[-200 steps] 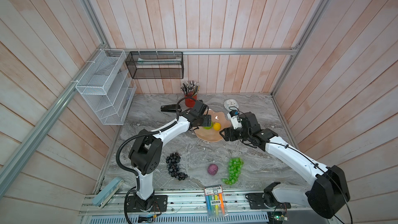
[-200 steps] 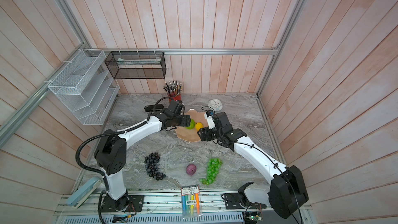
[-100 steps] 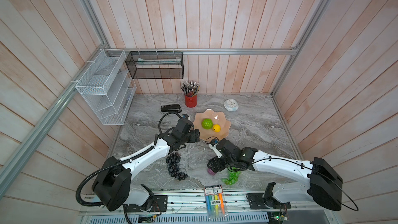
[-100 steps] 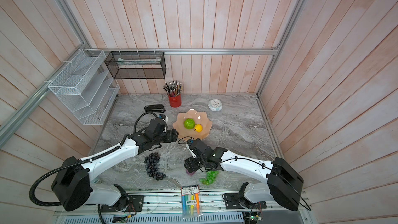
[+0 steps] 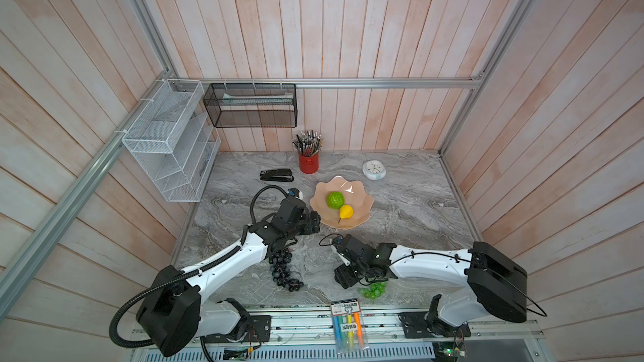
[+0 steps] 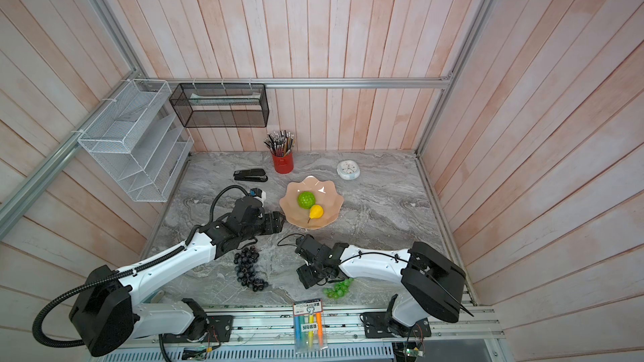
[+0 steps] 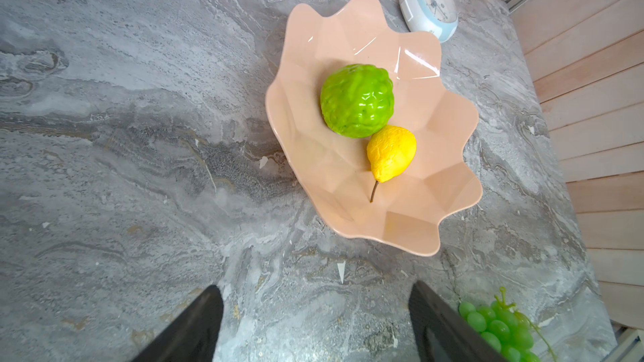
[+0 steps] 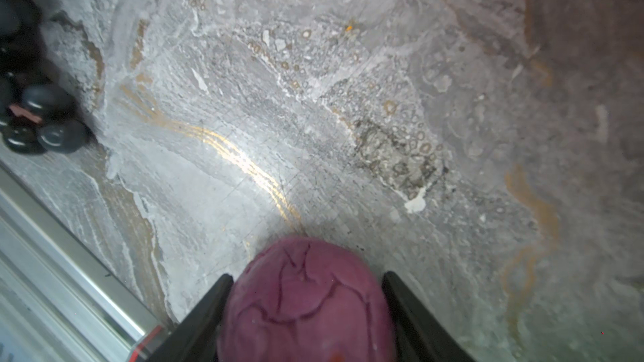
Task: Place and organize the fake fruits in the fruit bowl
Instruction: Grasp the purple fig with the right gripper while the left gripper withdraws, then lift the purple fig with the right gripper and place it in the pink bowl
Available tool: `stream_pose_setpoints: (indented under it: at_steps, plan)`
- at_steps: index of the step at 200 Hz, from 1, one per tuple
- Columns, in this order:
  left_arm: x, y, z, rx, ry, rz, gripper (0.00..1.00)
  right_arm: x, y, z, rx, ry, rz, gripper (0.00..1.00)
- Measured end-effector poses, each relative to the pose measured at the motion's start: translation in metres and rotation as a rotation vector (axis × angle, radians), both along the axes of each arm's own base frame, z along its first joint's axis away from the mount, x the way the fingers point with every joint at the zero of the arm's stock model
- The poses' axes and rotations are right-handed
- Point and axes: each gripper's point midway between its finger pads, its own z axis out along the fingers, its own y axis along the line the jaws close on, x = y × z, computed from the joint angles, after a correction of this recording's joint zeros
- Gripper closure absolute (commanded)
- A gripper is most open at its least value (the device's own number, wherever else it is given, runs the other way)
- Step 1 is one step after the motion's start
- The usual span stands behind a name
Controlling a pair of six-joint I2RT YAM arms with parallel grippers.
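The right gripper (image 8: 306, 282) grasps the small round purple fruit (image 8: 306, 311), one finger against each flank, close to the marble bench (image 5: 411, 210) near its front edge. The green grape bunch (image 5: 374, 290) lies just beside it, partly under the arm. The left gripper (image 7: 313, 308) is released and empty, jaws wide, near the fruit bowl (image 5: 360, 200). The bowl stands mid-bench toward the back edge and holds the lime-green ball (image 5: 335, 200) and the yellow pear (image 5: 346, 212), which touch. The dark grape bunch (image 5: 284, 269) lies near the front edge.
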Motion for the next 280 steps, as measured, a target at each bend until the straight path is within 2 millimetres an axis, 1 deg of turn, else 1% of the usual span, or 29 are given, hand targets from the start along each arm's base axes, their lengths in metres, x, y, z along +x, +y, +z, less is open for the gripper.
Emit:
stream_pose_setpoints:
  at_steps: [27, 48, 63, 78, 90, 99, 111, 132, 145, 153, 159, 171, 189, 209, 228, 248, 280]
  plan:
    - [0.000, 0.000, 0.000, -0.001, -0.001, 0.000, 0.14, 0.002, 0.001, 0.001, 0.000, -0.008, 0.000, 0.50]
    - [0.001, 0.000, -0.001, 0.003, 0.001, 0.002, 0.14, 0.002, 0.000, 0.002, -0.003, -0.014, -0.001, 0.54]
    - [0.001, 0.000, -0.002, 0.004, 0.002, 0.002, 0.14, 0.003, -0.002, 0.004, -0.010, -0.021, -0.005, 0.54]
    - [0.001, 0.001, -0.003, 0.004, 0.004, 0.006, 0.15, 0.006, -0.003, 0.014, -0.012, -0.036, -0.007, 0.54]
    - [-0.002, 0.004, -0.008, 0.008, 0.013, 0.018, 0.15, 0.013, 0.001, 0.030, 0.007, -0.060, -0.013, 0.54]
    - [-0.005, 0.009, -0.013, 0.017, 0.020, 0.034, 0.15, 0.023, 0.006, 0.047, 0.038, -0.089, -0.023, 0.54]
    - [-0.010, 0.016, -0.019, 0.024, 0.030, 0.056, 0.15, 0.043, 0.010, 0.072, 0.082, -0.134, -0.048, 0.56]
    - [-0.016, 0.027, -0.025, 0.032, 0.036, 0.095, 0.15, 0.092, 0.011, 0.116, 0.159, -0.237, -0.123, 0.55]
    - [-0.016, 0.030, -0.023, 0.029, 0.034, 0.111, 0.16, 0.119, 0.006, 0.132, 0.181, -0.289, -0.160, 0.55]
    - [-0.017, 0.031, -0.021, 0.024, 0.030, 0.118, 0.16, 0.135, 0.004, 0.135, 0.180, -0.314, -0.175, 0.55]
    - [-0.017, 0.032, -0.018, 0.019, 0.026, 0.124, 0.16, 0.145, 0.004, 0.135, 0.172, -0.324, -0.183, 0.54]
    - [-0.018, 0.034, -0.014, 0.008, 0.020, 0.134, 0.16, 0.163, 0.005, 0.126, 0.143, -0.333, -0.185, 0.54]
    - [-0.021, 0.038, -0.006, -0.015, 0.003, 0.151, 0.16, 0.184, 0.009, 0.101, 0.088, -0.316, -0.167, 0.54]
    - [-0.027, 0.044, -0.002, -0.030, -0.003, 0.165, 0.16, 0.197, 0.011, 0.074, 0.038, -0.286, -0.142, 0.54]
    - [-0.032, 0.049, -0.003, -0.029, 0.005, 0.178, 0.16, 0.203, 0.011, 0.056, 0.014, -0.270, -0.125, 0.53]
    - [-0.034, 0.053, -0.007, -0.012, 0.016, 0.187, 0.16, 0.208, 0.014, 0.050, 0.016, -0.264, -0.113, 0.52]
    - [-0.036, 0.055, -0.010, 0.001, 0.026, 0.190, 0.16, 0.220, 0.027, 0.052, 0.051, -0.277, -0.102, 0.52]
